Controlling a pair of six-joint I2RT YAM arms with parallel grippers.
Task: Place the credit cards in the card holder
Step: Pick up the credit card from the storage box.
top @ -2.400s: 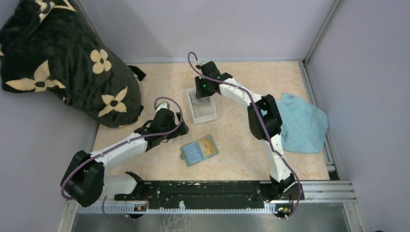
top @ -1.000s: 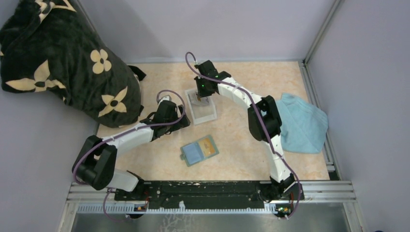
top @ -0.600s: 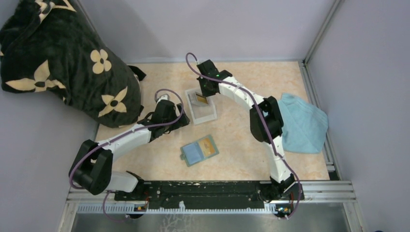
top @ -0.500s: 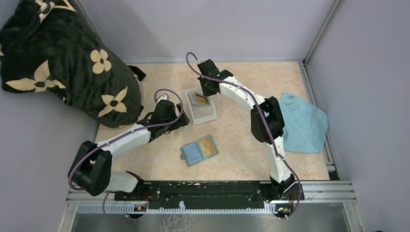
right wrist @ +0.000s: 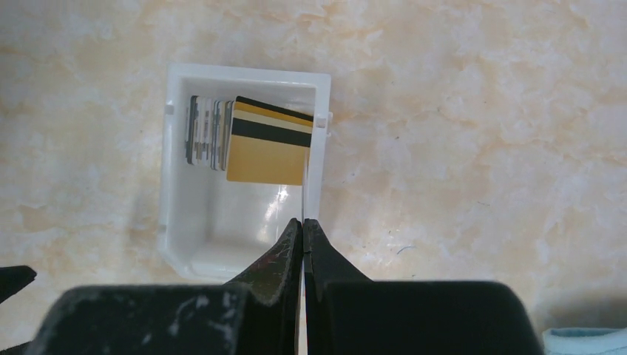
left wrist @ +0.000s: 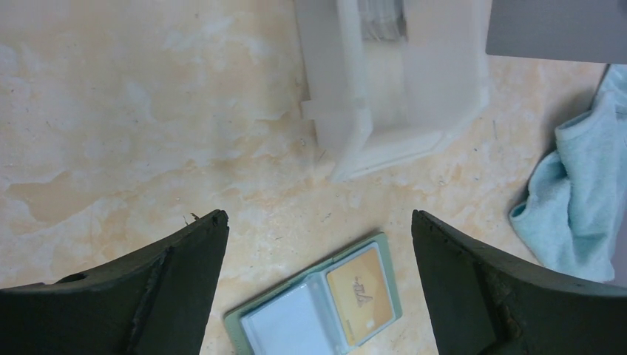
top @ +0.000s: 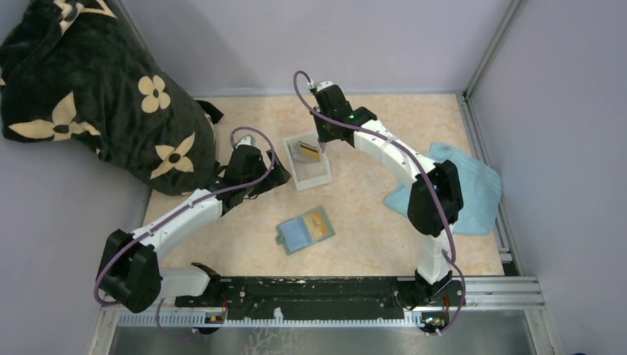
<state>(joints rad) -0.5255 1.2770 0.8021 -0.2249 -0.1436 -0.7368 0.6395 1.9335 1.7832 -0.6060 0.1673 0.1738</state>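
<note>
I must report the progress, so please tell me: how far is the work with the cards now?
Done: an orange card sits in the open card holder. In hand: the right gripper is shut on what looks like a thin card, edge-on, over the white tray. Remaining: several cards in the tray. The left gripper is open, empty.

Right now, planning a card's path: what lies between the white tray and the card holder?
Bare tabletop only, tray to card holder; left wrist view shows it.
</note>
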